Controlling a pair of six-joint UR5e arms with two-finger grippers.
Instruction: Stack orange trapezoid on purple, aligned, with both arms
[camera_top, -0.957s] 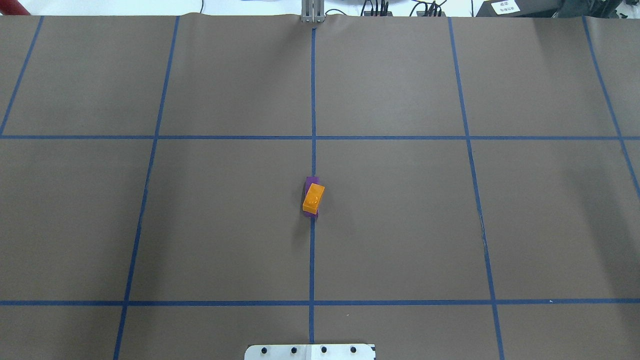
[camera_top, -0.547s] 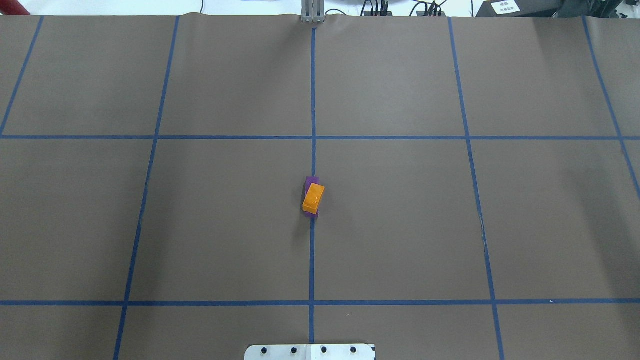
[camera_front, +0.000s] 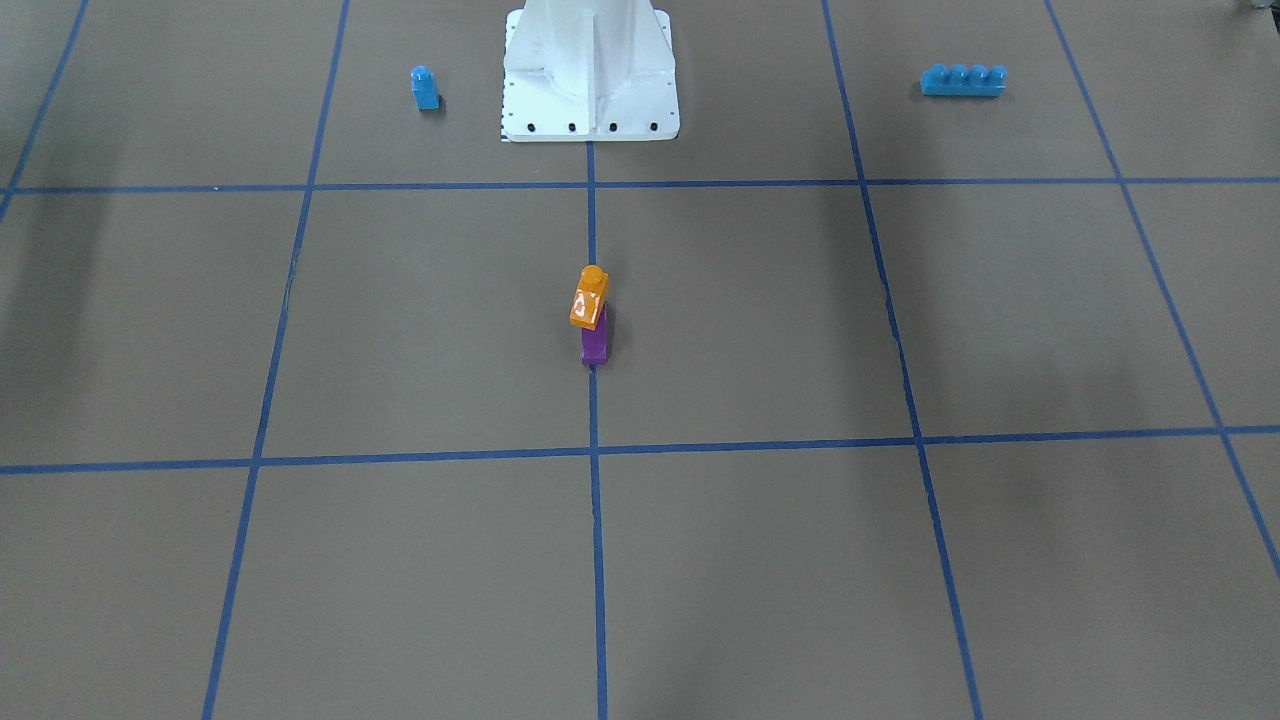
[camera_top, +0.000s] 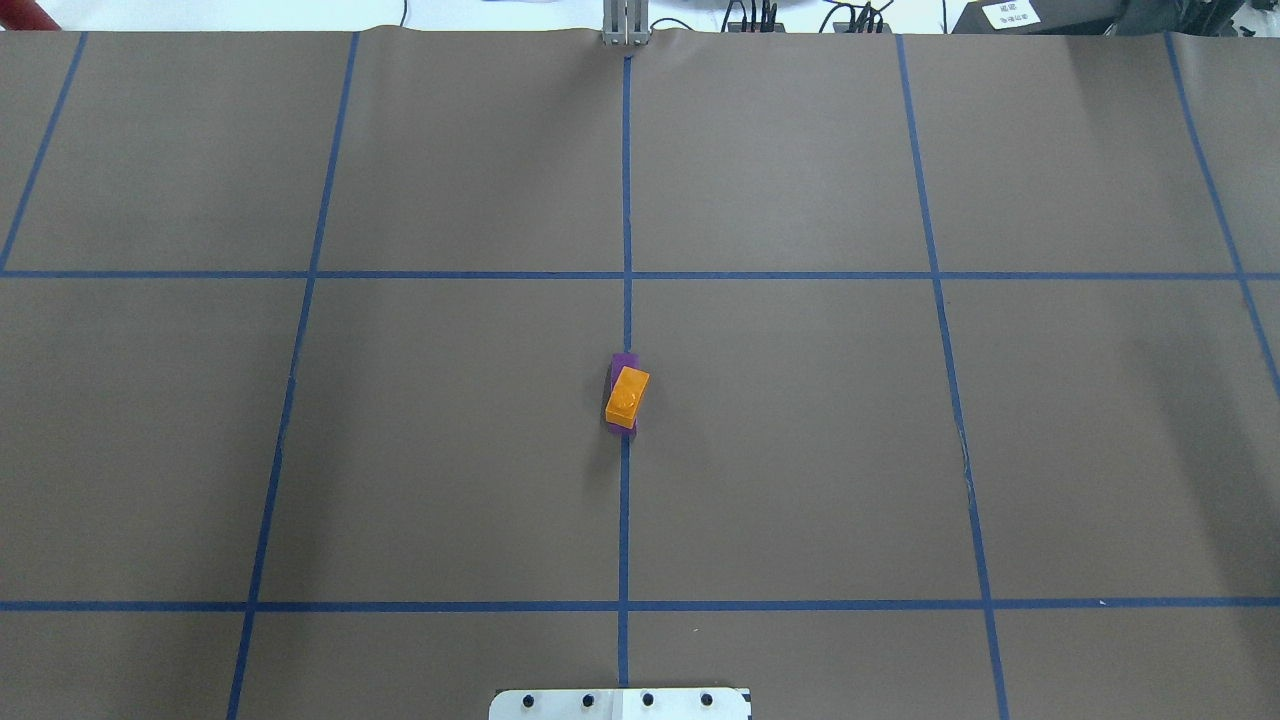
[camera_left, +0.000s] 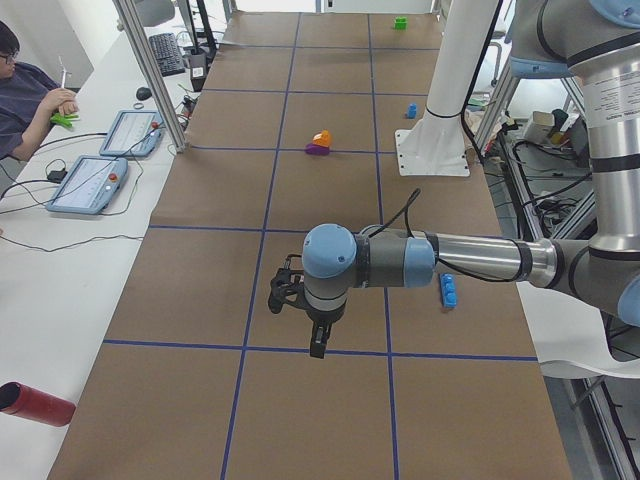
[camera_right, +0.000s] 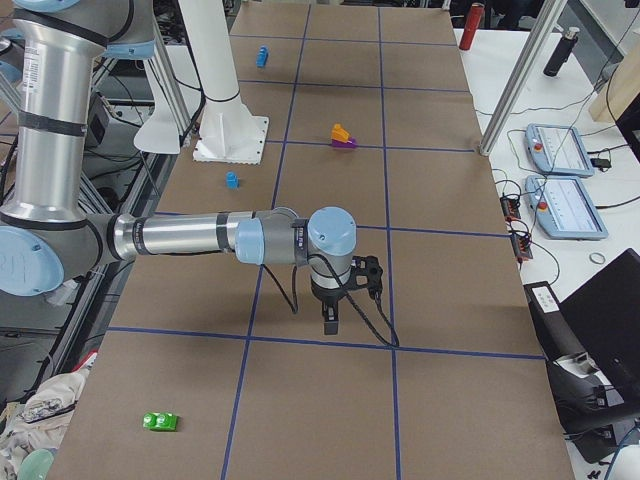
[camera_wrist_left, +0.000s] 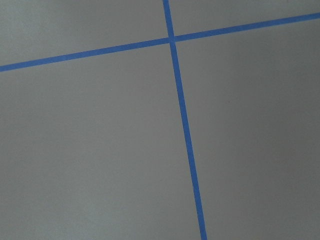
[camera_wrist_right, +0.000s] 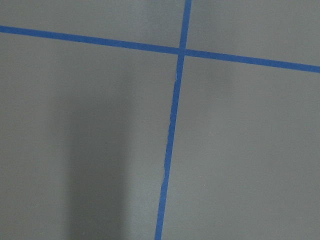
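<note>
The orange trapezoid (camera_top: 627, 397) sits on top of the purple block (camera_top: 625, 359) on the centre tape line, turned slightly askew to it. The front view shows the orange trapezoid (camera_front: 589, 298) stud up on the purple block (camera_front: 595, 345). No gripper touches the stack. My left gripper (camera_left: 310, 335) shows only in the left side view, far from the stack, over the mat. My right gripper (camera_right: 335, 318) shows only in the right side view, also far from the stack. I cannot tell whether either is open or shut. Both wrist views show only mat and tape.
A small blue single-stud block (camera_front: 425, 88) and a long blue brick (camera_front: 962, 80) lie either side of the white pedestal (camera_front: 590, 70). A green block (camera_right: 160, 421) lies near the right end. A red cylinder (camera_left: 35, 404) lies at the left end, far from where an operator sits.
</note>
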